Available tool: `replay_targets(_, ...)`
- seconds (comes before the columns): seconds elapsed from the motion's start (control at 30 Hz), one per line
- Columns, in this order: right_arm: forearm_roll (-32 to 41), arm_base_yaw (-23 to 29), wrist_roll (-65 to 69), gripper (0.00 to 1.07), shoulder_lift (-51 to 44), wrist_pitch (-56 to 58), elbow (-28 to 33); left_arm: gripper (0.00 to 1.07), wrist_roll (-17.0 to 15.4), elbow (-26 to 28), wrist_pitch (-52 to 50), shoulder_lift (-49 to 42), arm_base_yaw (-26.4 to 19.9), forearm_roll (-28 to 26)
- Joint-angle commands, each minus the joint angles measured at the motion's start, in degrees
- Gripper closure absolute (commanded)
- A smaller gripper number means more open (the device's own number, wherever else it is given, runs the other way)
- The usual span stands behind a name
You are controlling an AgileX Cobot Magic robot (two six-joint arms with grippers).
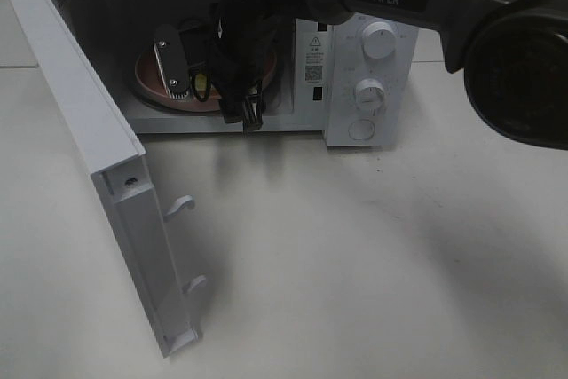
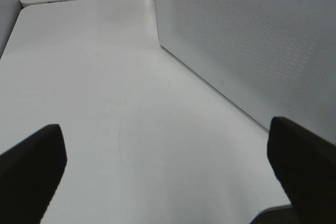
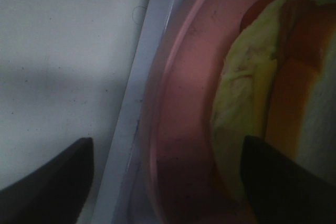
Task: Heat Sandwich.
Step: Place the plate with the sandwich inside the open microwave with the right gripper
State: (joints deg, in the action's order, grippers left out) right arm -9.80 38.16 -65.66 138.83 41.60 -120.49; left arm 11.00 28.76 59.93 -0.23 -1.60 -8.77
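White counter point(image 1: 355, 264) carries a microwave point(image 1: 368, 86), its door point(image 1: 98, 175) swung wide on the left. Inside the cavity the sandwich point(image 3: 273, 87) sits on a pink plate point(image 3: 184, 103). Right claw point(image 3: 168, 182) is in the opening, jaws apart and gripping nothing. The plate's rim passes between its fingers, and the sandwich lies off to one finger's side, layers running crosswise to the line between them. Left claw point(image 2: 168, 177) hangs wide open over the counter beside a dotted white panel, probably the door's face. So the left arm looks nearer the door; shutting it likely waits on the right arm backing straight out.
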Motion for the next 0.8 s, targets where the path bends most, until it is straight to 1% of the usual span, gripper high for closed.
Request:
replay_targets(0.03,-0.23,-0.17,1.89,0.23,0.06,-0.52,-0.17,0.05,0.17,-0.17,-0.63,-1.55,0.23,-0.29)
replay_targets(0.27,-0.23,-0.17,2.64,0.25,-0.11,-1.72,1.6,0.05,0.17,-0.17,-0.63,-1.55,0.23,-0.29)
replay_targets(0.67,-0.29,-0.17,3.55,0.28,-0.63,-2.29,1.83,0.05,0.17,-0.17,-0.63,-1.55,0.23,-0.29)
replay_targets(0.7,-0.29,-0.17,3.84,0.29,-1.49,-4.13,3.27,0.05,0.17,-0.17,-0.63,-1.55,0.23,-0.29)
replay_targets(0.8,-0.4,-0.17,4.01,0.29,-2.52,-6.25,5.16,0.05,0.17,-0.17,-0.63,-1.55,0.23,-0.29)
